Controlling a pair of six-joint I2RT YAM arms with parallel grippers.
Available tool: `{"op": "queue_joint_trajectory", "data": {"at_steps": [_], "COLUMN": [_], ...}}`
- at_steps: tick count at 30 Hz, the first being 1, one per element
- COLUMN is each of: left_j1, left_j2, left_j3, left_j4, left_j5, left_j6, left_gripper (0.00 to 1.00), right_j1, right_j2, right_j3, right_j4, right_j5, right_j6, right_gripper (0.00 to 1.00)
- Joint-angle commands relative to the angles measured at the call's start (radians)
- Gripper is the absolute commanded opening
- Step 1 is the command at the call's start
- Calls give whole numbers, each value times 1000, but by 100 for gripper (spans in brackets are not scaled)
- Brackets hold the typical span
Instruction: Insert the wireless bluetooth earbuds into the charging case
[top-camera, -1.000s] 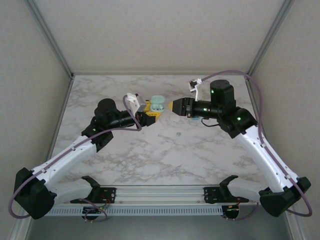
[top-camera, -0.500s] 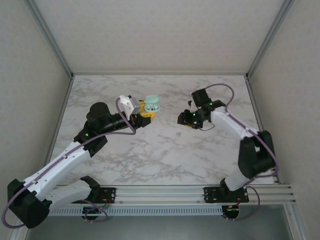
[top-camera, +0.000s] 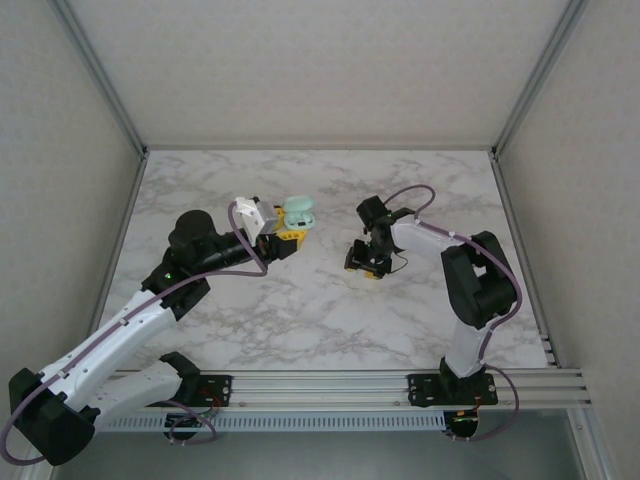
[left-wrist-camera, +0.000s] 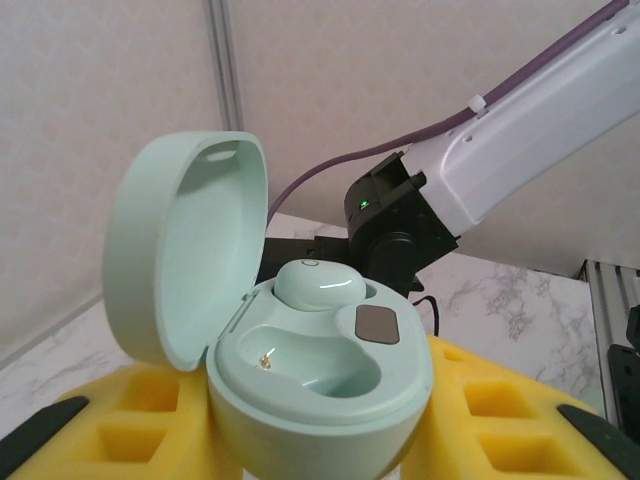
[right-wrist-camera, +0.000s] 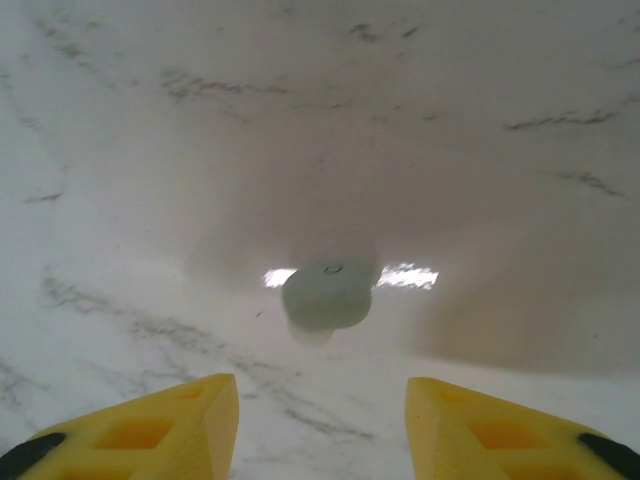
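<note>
1 small mint green pebble-shaped plastic earbud (right-wrist-camera: 325, 293) lies loose on the white, grey-veined marble worktop (right-wrist-camera: 140, 150), just ahead of the right claw (right-wrist-camera: 320, 400). That claw points down at it with its 2 yellow fingers (right-wrist-camera: 170, 425) spread apart. Nothing sits between them and neither touches the bud.

Over to the left, the rounded mint green plastic charging case (left-wrist-camera: 320, 400) is clamped low on its body by the left claw (top-camera: 285, 238), and it looks lifted off the marble. Its domed lid (left-wrist-camera: 185, 250) stands hinged open and nearly upright. Inside, a second mint green earbud (left-wrist-camera: 318, 283) sits in the far well, next to a small dark grey square (left-wrist-camera: 377, 325). The near well (left-wrist-camera: 320, 365) holds only a tiny gold contact.

From above, the case sits toward the back middle of the worktop. The right claw is well apart from it, off to the right and a little nearer the arm bases.
</note>
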Motion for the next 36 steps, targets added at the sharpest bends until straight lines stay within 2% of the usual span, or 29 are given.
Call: {"op": "queue_joint_trajectory", "data": {"at_steps": [1,22,36], "left_j1": [-8,-8,-8], "left_j2": [-11,20,23], "left_j3": [-2,14,15], "left_j4": [6,2,3], "left_j5": [-10,-5,-2], "left_j6": [13,15,13], "left_gripper": [20,20,20], "right_j1": [8,18,39], "right_j2": [18,118,178], "right_j3": [18,127,207], "right_j4": [11,-10,-120], "right_j5": [44,72,177], "right_j6": [38,-12,-102], "right_gripper": [49,36,33]}}
